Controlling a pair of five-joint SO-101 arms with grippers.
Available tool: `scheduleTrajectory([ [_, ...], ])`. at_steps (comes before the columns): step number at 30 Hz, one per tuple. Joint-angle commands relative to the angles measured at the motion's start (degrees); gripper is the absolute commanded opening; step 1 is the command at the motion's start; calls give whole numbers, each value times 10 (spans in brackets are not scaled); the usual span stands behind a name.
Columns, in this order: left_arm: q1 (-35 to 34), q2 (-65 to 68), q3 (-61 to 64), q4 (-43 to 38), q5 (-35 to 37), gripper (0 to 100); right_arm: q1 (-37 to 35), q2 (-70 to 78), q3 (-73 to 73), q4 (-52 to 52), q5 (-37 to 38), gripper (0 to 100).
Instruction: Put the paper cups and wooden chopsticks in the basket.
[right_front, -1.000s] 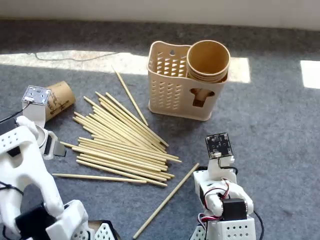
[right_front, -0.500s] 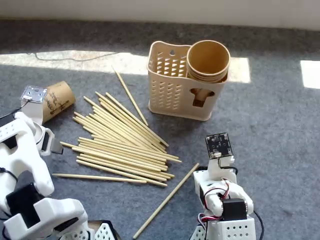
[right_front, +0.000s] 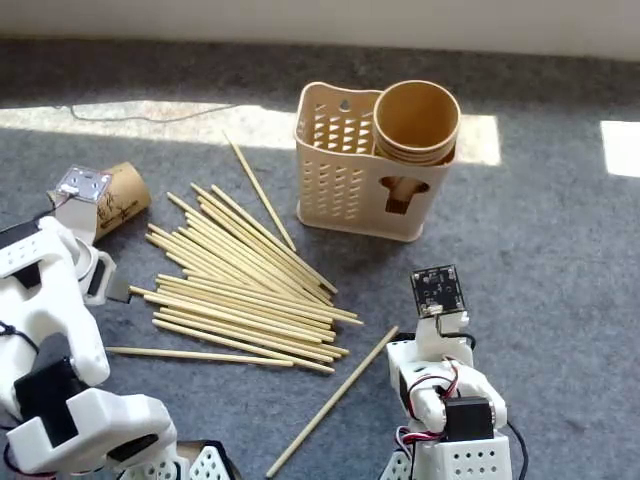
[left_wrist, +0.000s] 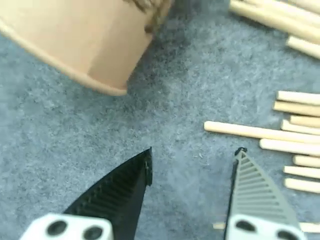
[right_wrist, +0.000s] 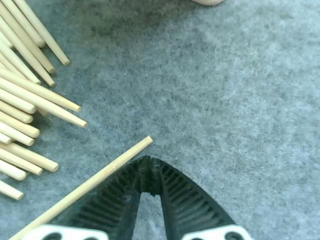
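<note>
A cream basket (right_front: 345, 180) stands at the back with stacked paper cups (right_front: 417, 122) in its right half. One paper cup (right_front: 118, 196) (left_wrist: 80, 37) lies on its side at the far left. Several wooden chopsticks (right_front: 245, 285) (right_wrist: 25, 105) are heaped between it and the basket; one stray chopstick (right_front: 332, 400) (right_wrist: 82, 187) lies near the right arm. My left gripper (left_wrist: 192, 165) is open just above the carpet, a short way from the lying cup's rim, with chopstick ends (left_wrist: 295, 145) beside one finger. My right gripper (right_wrist: 149, 175) is shut and empty, its tips next to the stray chopstick's end.
Grey carpet (right_front: 560, 250) covers the floor, with sunlit patches at the back. A thin cable (right_front: 130, 115) runs along the far left. Another single chopstick (right_front: 258, 190) lies angled just left of the basket.
The left arm has shifted slightly right and back, staying close to the lying cup. The right arm, cups and chopsticks have not moved.
</note>
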Motion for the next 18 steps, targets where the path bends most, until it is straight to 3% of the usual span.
scheduleTrajectory([
  [1, 17, -8, -72, 23, -4, 249, 6, -3, 56, 6, 0, 5],
  [6, 17, -2, -128, 25, -11, 252, 6, -3, 56, 6, 0, 5],
  [11, 37, -1, -129, 25, -69, 249, 6, -3, 56, 6, 0, 5],
  [18, 51, 2, -128, 1, -70, 252, 6, -3, 56, 6, 0, 5],
])
